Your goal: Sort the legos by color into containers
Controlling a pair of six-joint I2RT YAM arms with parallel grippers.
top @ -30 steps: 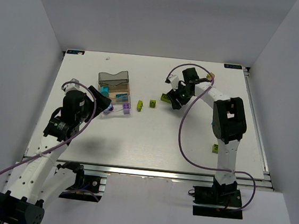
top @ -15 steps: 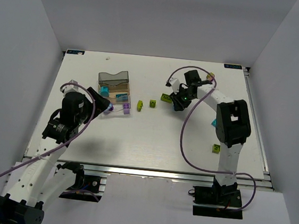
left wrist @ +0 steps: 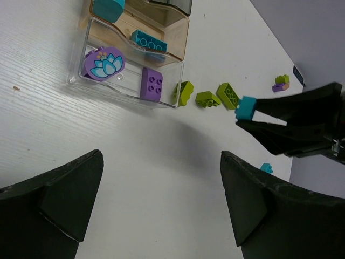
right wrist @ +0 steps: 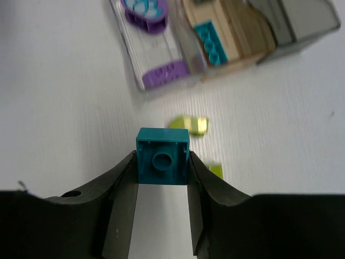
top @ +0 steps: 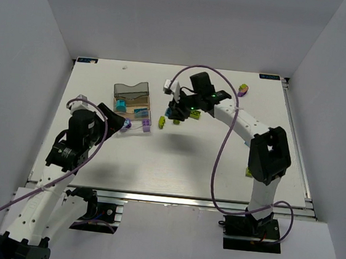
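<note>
Right gripper (right wrist: 162, 163) is clamped on a teal brick (right wrist: 162, 154), pinched at the very fingertips with its hollow underside facing the wrist cam. Bins are ahead of it: clear bin (right wrist: 156, 46) straight ahead holding a purple brick (right wrist: 164, 75) and a purple flower disc (right wrist: 144, 9), tan bin (right wrist: 242, 38) ahead-right with a longer teal brick (right wrist: 210, 39) inside, grey bin (right wrist: 294, 21) furthest right. Lime bricks (right wrist: 188, 124) lie on the table (right wrist: 64, 108) between the fingertips and the bins, one just past the tips. Left gripper (left wrist: 156, 202) is spread wide, nothing between the fingers. The clear bin is ahead-left of it, limes just right of that bin, and the right gripper with its brick further ahead-right.
</note>
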